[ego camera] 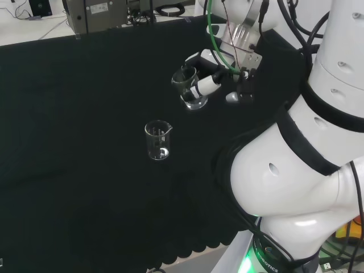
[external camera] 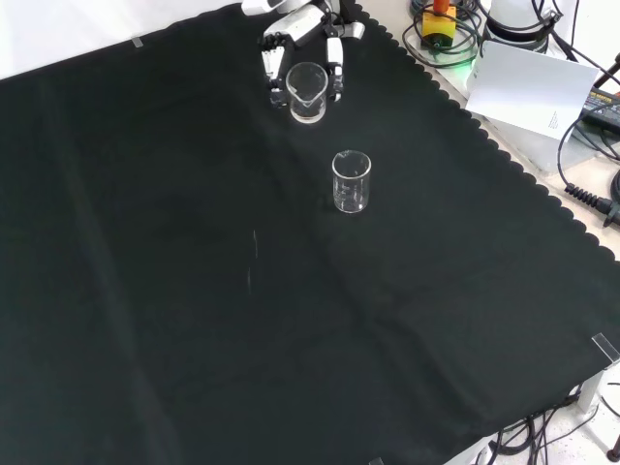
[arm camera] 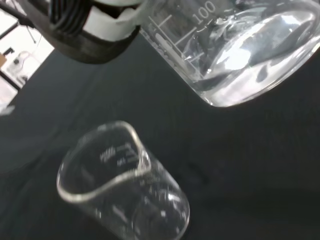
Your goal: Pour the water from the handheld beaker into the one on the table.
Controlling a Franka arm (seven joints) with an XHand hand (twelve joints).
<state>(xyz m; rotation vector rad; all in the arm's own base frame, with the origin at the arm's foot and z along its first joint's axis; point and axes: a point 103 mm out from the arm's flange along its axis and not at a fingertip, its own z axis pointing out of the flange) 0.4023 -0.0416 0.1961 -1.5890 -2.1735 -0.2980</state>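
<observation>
My hand (ego camera: 207, 84) has its black and white fingers curled round a clear glass beaker (ego camera: 189, 88), held a little above the cloth. In the front view the same held beaker (external camera: 307, 92) sits between the fingers (external camera: 334, 58) near the cloth's far edge. The wrist view shows water in the held beaker (arm camera: 235, 55), which is tilted. A second clear beaker (ego camera: 157, 140) stands upright on the cloth, apart from the hand and nearer the camera in the front view (external camera: 351, 181). Its rim and spout appear close in the wrist view (arm camera: 120, 185).
Black cloth (external camera: 194, 291) covers the bench, with a scalloped edge at the right in the front view. A white sheet (external camera: 528, 87), cables and a yellow and red device (external camera: 441, 19) lie beyond that edge. The arm's white links (ego camera: 307, 153) stand at the right in the head view.
</observation>
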